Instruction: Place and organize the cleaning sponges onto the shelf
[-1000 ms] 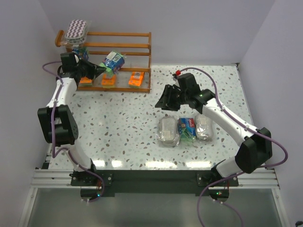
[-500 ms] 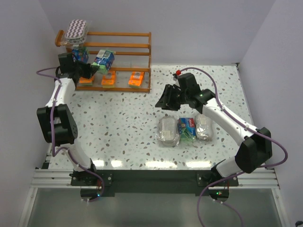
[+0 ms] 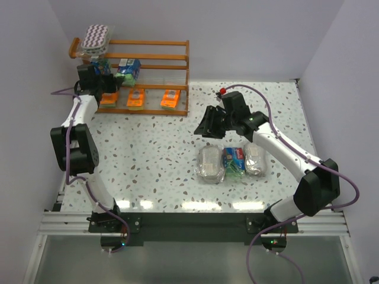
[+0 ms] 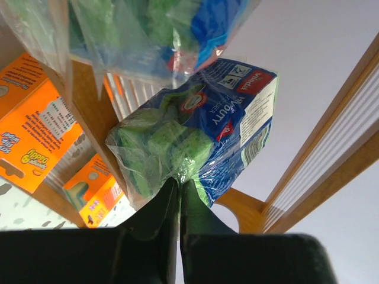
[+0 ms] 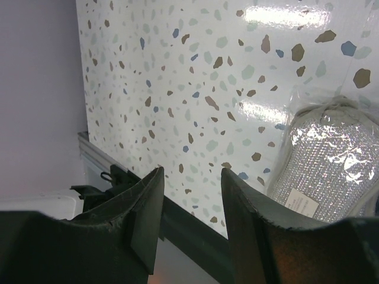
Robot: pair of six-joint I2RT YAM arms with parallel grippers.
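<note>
Orange-brown slatted wooden shelf (image 3: 155, 42): far left corner; three flat orange packs (image 3: 136, 99) lined along the bottom tier, purple-white zigzag pad (image 3: 96, 35) on top.
Right gripper (image 5: 190, 174): jaws part open, empty, poised near three wrapped sponges (image 3: 210, 164) waiting on the speckled table (image 3: 148, 154).
Left gripper (image 4: 179, 183): pinching the wrapper seam of a blue-and-green wrapped sponge block (image 4: 201, 136), presumably to slot it onto the middle tier.
Change: block carried left and inward; right arm unmoved.

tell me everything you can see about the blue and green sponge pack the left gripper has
The blue-and-green sponge pack is a green sponge block in glossy, slightly crumpled wrap, part clear and part blue print. The left gripper pinches its loose wrap edge, jaws closed. It hangs tilted at the middle tier of the shelf, toward the left end, beside another blue-green pack. Whether it rests on the slats cannot be told.
</note>
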